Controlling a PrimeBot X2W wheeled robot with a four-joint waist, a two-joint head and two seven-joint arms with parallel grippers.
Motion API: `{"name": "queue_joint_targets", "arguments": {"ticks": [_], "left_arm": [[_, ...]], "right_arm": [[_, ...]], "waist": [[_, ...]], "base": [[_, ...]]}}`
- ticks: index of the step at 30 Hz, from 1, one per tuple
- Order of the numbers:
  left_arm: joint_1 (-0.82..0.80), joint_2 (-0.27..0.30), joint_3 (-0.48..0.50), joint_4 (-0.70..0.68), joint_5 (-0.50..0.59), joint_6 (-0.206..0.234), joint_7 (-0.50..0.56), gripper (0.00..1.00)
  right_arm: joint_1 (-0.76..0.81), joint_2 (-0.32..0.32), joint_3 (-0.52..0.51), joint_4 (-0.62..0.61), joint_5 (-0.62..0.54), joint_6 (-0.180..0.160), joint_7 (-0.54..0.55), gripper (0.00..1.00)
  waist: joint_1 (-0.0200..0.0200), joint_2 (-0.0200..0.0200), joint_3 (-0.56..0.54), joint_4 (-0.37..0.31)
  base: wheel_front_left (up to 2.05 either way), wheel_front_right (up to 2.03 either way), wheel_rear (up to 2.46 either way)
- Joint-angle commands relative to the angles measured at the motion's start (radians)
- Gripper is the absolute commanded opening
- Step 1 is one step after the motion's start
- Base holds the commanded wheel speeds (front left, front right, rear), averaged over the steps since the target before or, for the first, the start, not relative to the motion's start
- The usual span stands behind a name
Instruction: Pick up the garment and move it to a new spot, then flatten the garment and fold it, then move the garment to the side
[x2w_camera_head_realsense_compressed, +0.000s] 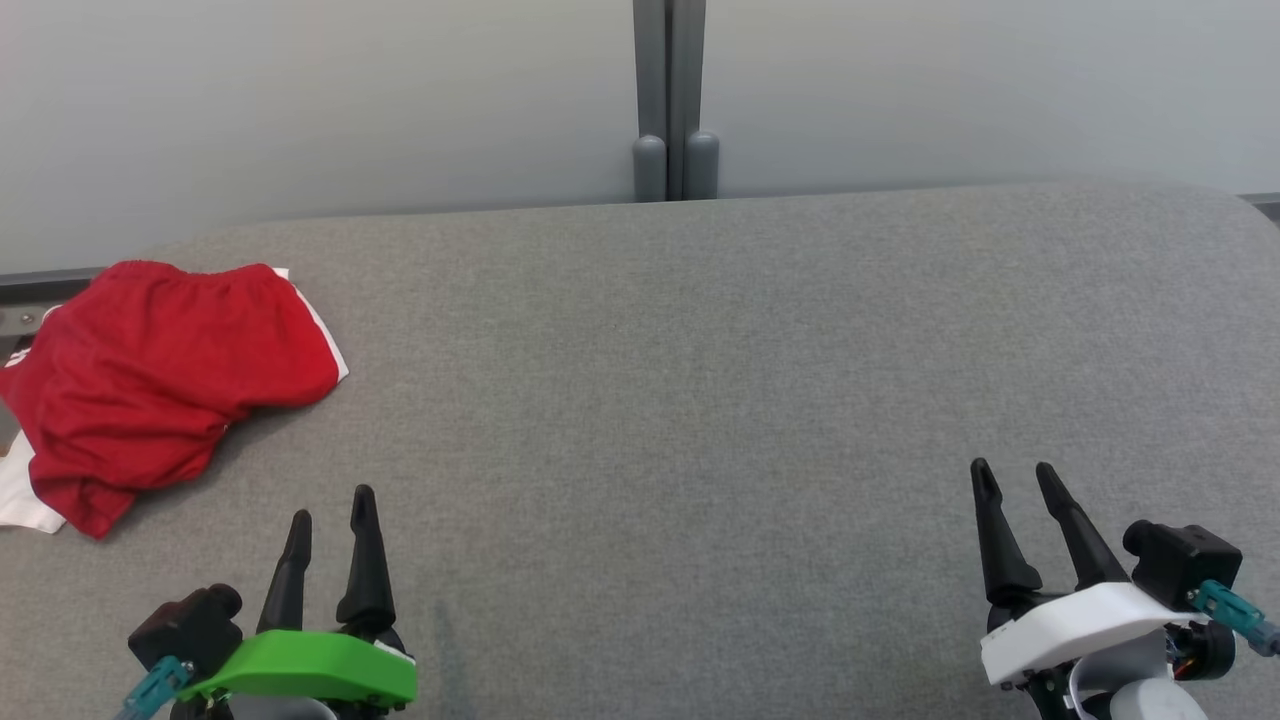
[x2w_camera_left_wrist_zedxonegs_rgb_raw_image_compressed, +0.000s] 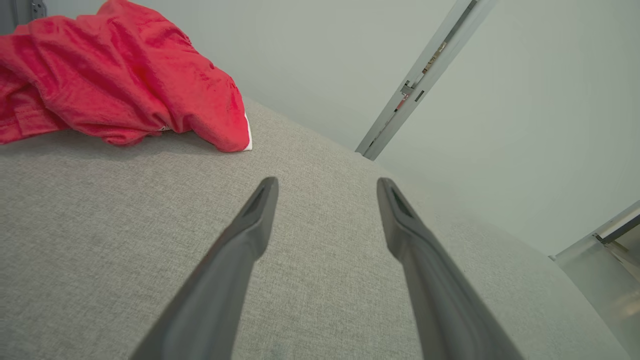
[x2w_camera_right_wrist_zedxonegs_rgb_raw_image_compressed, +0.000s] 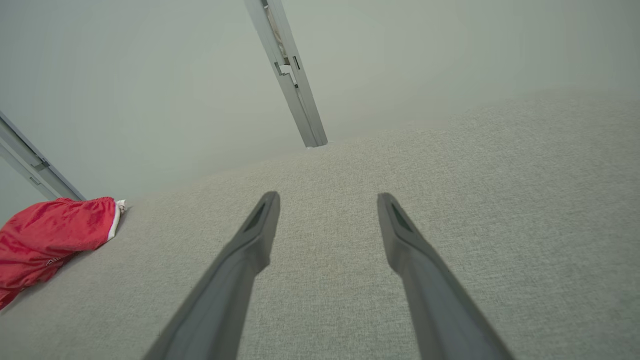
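Through the head camera I see the red garment (x2w_camera_head_realsense_compressed: 160, 380) lying in a loose, crumpled heap at the far left end of the grey padded surface (x2w_camera_head_realsense_compressed: 700, 400). It looks like a pair of shorts with white trim. A bit of white cloth (x2w_camera_head_realsense_compressed: 25, 495) pokes out beneath it, and I can't tell whether that belongs to the same piece. My left gripper (x2w_camera_head_realsense_compressed: 332, 503) sits at the lower left, near the heap but apart from it, fingers spread with nothing between them. My right gripper (x2w_camera_head_realsense_compressed: 1013, 467) is at the lower right, well apart from the cloth, likewise spread and empty.

On the left wrist camera, the left gripper (x2w_camera_left_wrist_zedxonegs_rgb_raw_image_compressed: 327, 182) has its jaws wide over bare grey fabric. The red garment (x2w_camera_left_wrist_zedxonegs_rgb_raw_image_compressed: 115, 75) is bunched ahead and toward the upper left, untouched.

On the right wrist camera, the right gripper (x2w_camera_right_wrist_zedxonegs_rgb_raw_image_compressed: 328, 196) also stands wide open and holds nothing. The red garment (x2w_camera_right_wrist_zedxonegs_rgb_raw_image_compressed: 50, 235) shows small at the left edge.

By my reading, none of the task is done. The pickup hasn't begun, so the move to a new spot, the flattening, the folding and the shift aside all remain. The left arm looks better placed to reach first.
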Motion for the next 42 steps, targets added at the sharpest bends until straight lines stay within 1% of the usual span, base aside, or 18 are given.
{"name": "queue_joint_targets", "arguments": {"ticks": [1,16,42], "left_arm": [[0.004,0.008,0.001,-0.001,0.024,-0.005,-0.009,1.0],[0.013,0.009,-0.009,0.034,0.126,-0.006,-0.041,1.0],[0.019,0.011,-0.026,0.076,0.258,-0.007,-0.09,1.0]], "right_arm": [[0.006,-0.006,0.003,-0.005,-0.023,0.0,-0.009,1.0],[0.01,-0.007,0.019,0.013,-0.154,0.0,-0.041,1.0],[0.016,-0.009,0.042,0.022,-0.322,0.0,-0.09,1.0]], "waist": [[0.0,0.0,0.0,0.0],[0.0,0.0,0.003,0.005],[0.0,0.0,0.008,0.01]], "base": [[0.0,0.0,0.0],[0.0,0.0,0.0],[0.0,0.0,0.0]]}}
